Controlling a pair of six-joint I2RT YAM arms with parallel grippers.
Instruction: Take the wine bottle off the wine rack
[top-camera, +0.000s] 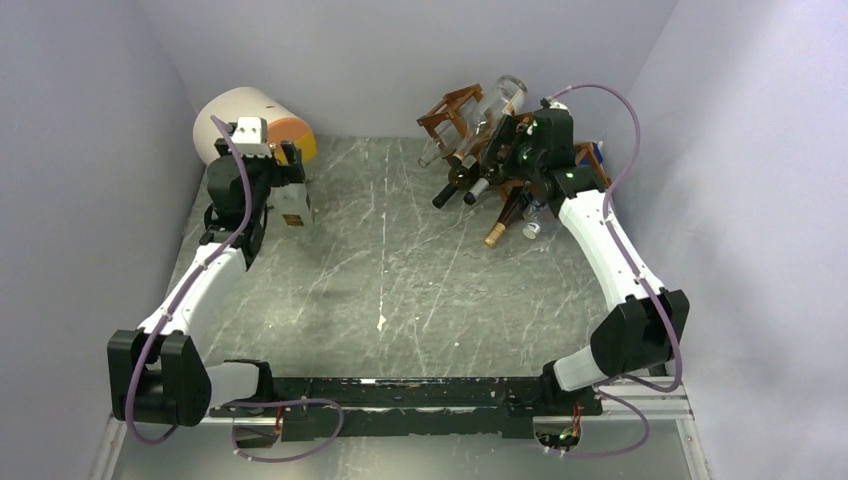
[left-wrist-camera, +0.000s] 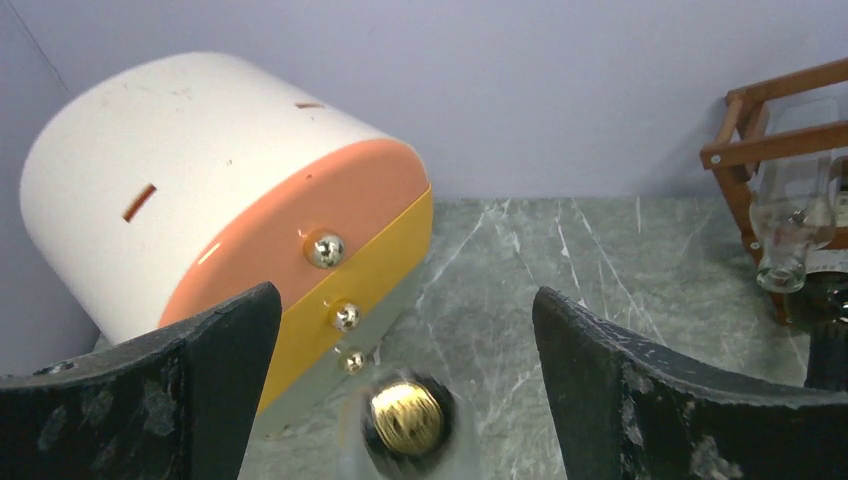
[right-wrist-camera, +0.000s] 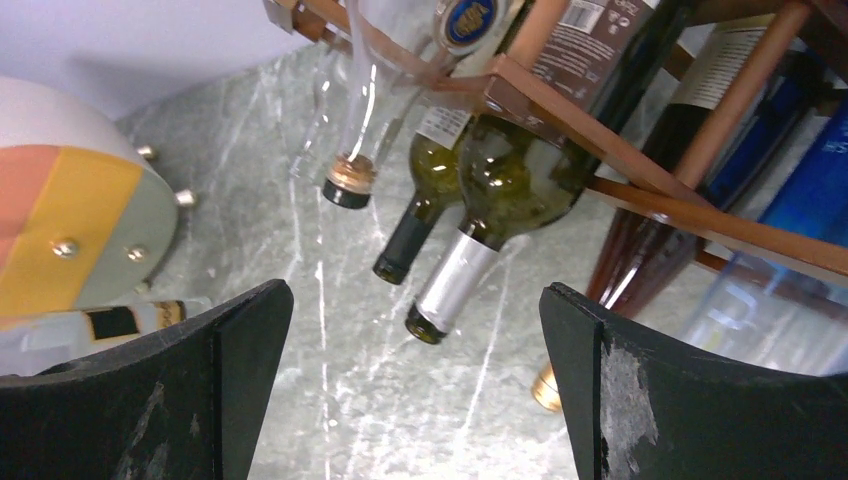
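Observation:
The reddish-brown wooden wine rack (top-camera: 455, 108) stands at the back right and holds several bottles with their necks pointing out. My right gripper (top-camera: 498, 150) is open right in front of it. In the right wrist view (right-wrist-camera: 415, 300) a green bottle with a silver foil neck (right-wrist-camera: 450, 285) points between the fingers without touching them. Beside it are a dark-necked green bottle (right-wrist-camera: 408, 245), a clear corked bottle (right-wrist-camera: 352, 180) and a brown gold-capped bottle (right-wrist-camera: 548, 385). My left gripper (left-wrist-camera: 405, 295) is open at the back left over a clear gold-capped bottle (left-wrist-camera: 407, 417) that stands off the rack (left-wrist-camera: 745, 150).
A white-and-orange cylinder (top-camera: 240, 120) lies at the back left, close to my left gripper (top-camera: 290, 190) and the loose bottle (top-camera: 294, 212). Walls close in the grey marbled table (top-camera: 400, 290) at the back and both sides. A blue item (right-wrist-camera: 815, 170) sits in the rack, at its right end.

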